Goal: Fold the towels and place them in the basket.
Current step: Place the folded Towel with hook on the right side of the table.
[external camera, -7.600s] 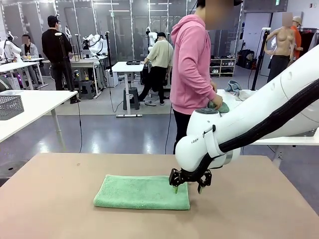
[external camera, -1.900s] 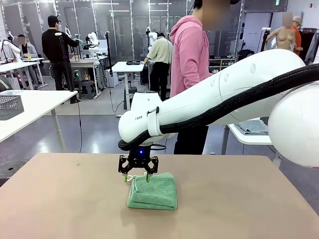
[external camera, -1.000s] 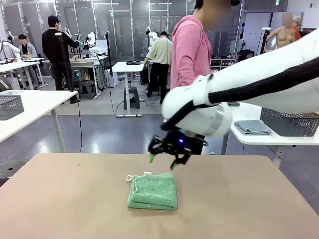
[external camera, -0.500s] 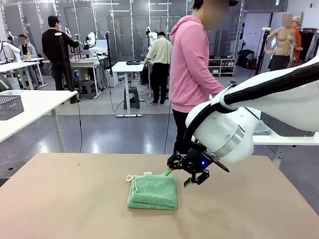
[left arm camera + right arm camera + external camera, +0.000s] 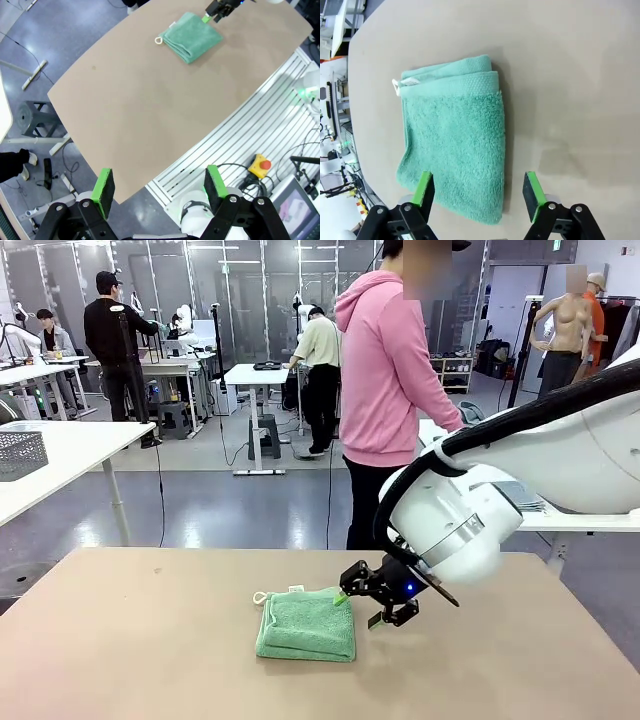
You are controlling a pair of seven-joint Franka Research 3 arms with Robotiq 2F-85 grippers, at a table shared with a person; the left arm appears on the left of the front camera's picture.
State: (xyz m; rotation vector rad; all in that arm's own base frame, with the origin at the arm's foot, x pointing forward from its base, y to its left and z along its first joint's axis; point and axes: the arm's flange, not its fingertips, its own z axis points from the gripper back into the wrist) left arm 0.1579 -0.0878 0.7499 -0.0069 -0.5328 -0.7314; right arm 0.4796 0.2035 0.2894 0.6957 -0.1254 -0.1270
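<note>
The mint green towel (image 5: pixel 307 625) lies folded into a small square in the middle of the tan table (image 5: pixel 130 640), its white loop at the far left corner. My right gripper (image 5: pixel 357 609) hovers open just off the towel's right edge, tilted sideways with nothing between its fingers. In the right wrist view the towel (image 5: pixel 455 135) lies below the open right gripper (image 5: pixel 479 189), partly under the left pad. My left gripper (image 5: pixel 160 185) is open and empty, high off the table's near side, far from the towel (image 5: pixel 192 37). The basket is on a white table far left.
A person in a pink hoodie (image 5: pixel 390 370) stands at the far side, turned towards a white side table at the right. A grey wire-mesh bin (image 5: pixel 20 452) sits on another white table far left. Bare tabletop (image 5: pixel 150 105) surrounds the towel.
My right gripper has swung from above the towel's far side to its right edge and dropped lower, still open. The towel has stayed put.
</note>
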